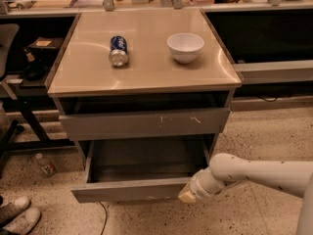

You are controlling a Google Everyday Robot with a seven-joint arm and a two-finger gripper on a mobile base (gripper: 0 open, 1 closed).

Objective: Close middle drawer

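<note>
Camera view: the middle drawer (127, 190) is seen pulled well out under the scratched drawer front (146, 124), so the closing is judged as not yet done. The gripper (188, 195) is placed at the right end of the drawer's front, seemingly touching it. Its state cannot be told, and the whole push inward is left.
</note>
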